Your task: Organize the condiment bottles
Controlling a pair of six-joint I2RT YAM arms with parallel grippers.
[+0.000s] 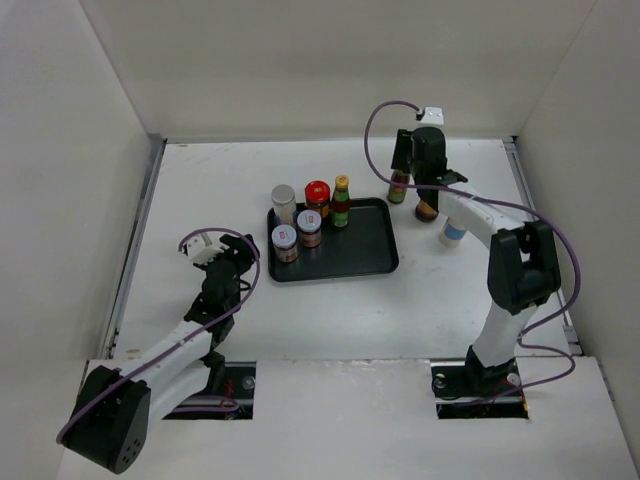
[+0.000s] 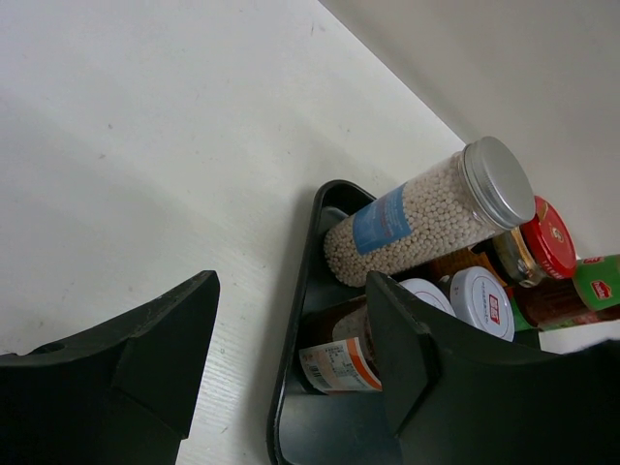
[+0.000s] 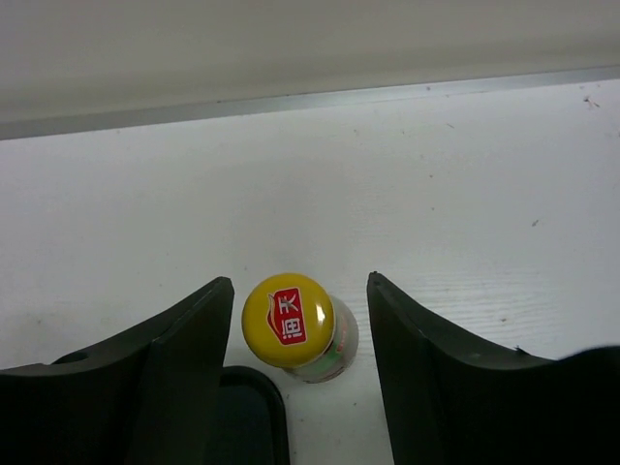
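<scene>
A black tray (image 1: 375, 250) holds a tall silver-lidded jar of white beads (image 1: 283, 202), a red-capped jar (image 1: 317, 193), a slim yellow-capped bottle (image 1: 341, 200) and two white-lidded short jars (image 1: 285, 241) (image 1: 310, 228). Right of the tray stand a yellow-capped bottle (image 1: 399, 186), a dark bottle (image 1: 427, 208) and a white-blue bottle (image 1: 452, 233). My right gripper (image 1: 412, 172) is open above the yellow-capped bottle (image 3: 288, 322), whose cap sits between the jaws (image 3: 300, 283) without touching. My left gripper (image 1: 232, 250) is open and empty left of the tray (image 2: 291, 286).
In the left wrist view the bead jar (image 2: 426, 213), the red cap (image 2: 544, 237) and a white lid (image 2: 481, 300) stand on the tray (image 2: 291, 387). The tray's corner (image 3: 247, 407) lies beside the right gripper. White walls enclose the table (image 1: 200, 180) on three sides.
</scene>
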